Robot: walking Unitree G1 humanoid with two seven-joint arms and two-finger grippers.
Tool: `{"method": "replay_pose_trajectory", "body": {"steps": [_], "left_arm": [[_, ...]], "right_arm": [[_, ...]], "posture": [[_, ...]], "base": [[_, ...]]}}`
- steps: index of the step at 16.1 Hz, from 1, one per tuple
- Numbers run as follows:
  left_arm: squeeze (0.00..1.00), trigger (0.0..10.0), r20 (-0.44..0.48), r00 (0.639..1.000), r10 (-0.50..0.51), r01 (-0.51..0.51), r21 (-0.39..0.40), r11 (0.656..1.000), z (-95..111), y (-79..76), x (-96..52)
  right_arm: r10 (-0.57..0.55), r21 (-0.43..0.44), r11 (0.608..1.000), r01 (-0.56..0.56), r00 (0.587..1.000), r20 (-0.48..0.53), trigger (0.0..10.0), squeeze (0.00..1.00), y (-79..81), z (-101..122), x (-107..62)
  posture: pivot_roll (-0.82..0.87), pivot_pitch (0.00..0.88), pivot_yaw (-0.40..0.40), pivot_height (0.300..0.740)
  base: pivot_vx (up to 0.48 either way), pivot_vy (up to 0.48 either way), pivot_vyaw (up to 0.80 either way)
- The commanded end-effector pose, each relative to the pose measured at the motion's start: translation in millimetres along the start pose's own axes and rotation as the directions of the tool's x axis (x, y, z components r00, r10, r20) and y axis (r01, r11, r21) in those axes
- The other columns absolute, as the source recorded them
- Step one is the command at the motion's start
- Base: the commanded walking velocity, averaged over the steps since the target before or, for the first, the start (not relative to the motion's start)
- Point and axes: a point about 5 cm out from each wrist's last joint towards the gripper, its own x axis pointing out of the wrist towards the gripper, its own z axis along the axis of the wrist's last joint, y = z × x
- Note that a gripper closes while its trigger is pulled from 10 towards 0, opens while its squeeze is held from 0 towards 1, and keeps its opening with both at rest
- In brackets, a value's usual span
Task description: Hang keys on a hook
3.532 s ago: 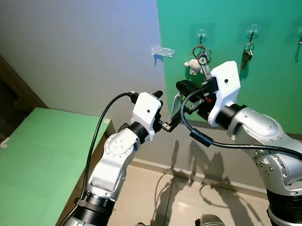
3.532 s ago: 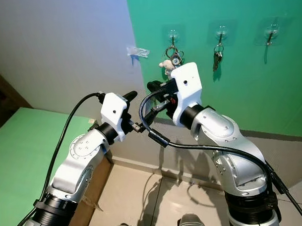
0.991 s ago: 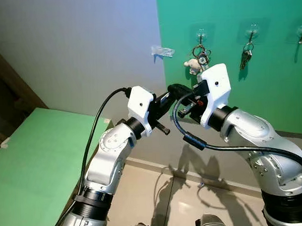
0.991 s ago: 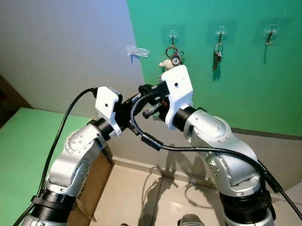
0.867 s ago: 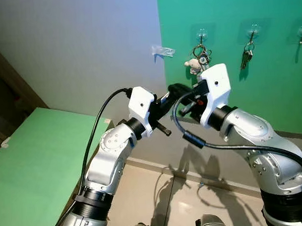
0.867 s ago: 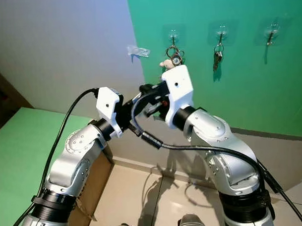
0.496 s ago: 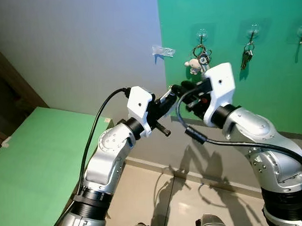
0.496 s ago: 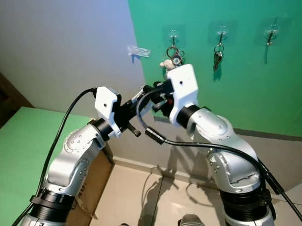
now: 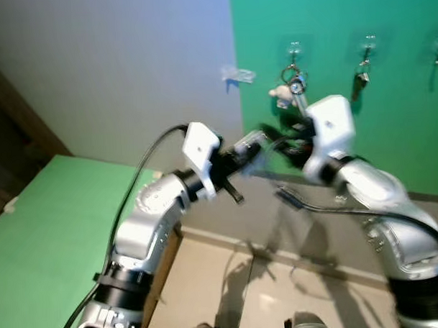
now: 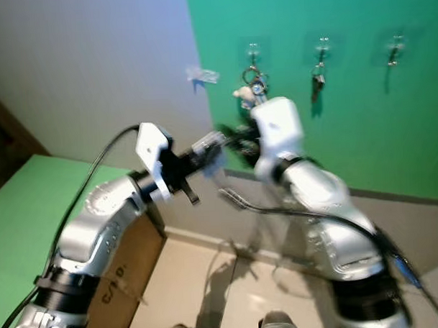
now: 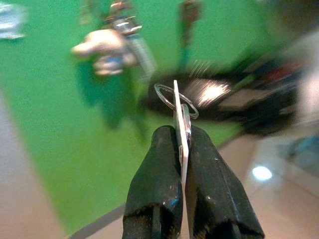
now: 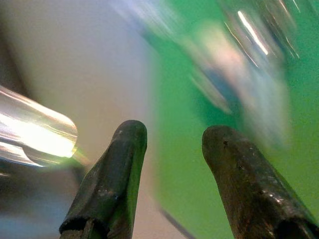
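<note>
Key pinched tight, ready for a hook

The left gripper (image 11: 180,149) squeezes a thin, hard, slippery key (image 11: 178,127); its ring (image 11: 175,100) sticks out at 12 o'clock. The right gripper (image 12: 172,137) is spread apart.

Key (image 11: 180,130) between left gripper (image 11: 181,144) fingers

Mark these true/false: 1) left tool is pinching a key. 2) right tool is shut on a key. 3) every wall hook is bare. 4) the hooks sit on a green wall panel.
1) True: the left tool is shut on a flat key with a ring at its top.
2) False: the right tool has its fingers apart with nothing between them.
3) False: one hook carries a key bunch with a small plush charm, and a second hook carries keys.
4) True: they sit on the green wall panel.
</note>
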Motion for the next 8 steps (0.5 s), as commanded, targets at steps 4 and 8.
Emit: {"method": "replay_pose_trajectory", "body": {"steps": [4,8], "left_arm": [[0.00,0.0,0.000,1.000,0.017,-0.017,0.021,1.000,3.6,6.5,-8.7],[0.00,0.0,-0.004,1.000,0.000,0.000,0.009,1.000,1.1,1.8,-8.3]], "right_arm": [[-0.177,-0.024,0.984,0.176,0.983,-0.042,10.0,0.00,-41.7,-15.4,-6.8],[-0.153,0.015,0.988,0.153,0.988,-0.006,10.0,0.00,-40.3,-10.6,-3.6]], "posture": [[-0.29,0.050,0.170,0.720],[-0.29,0.051,0.169,0.720]], "base": [[0.000,0.000,0.00],[0.000,0.000,0.00]]}}
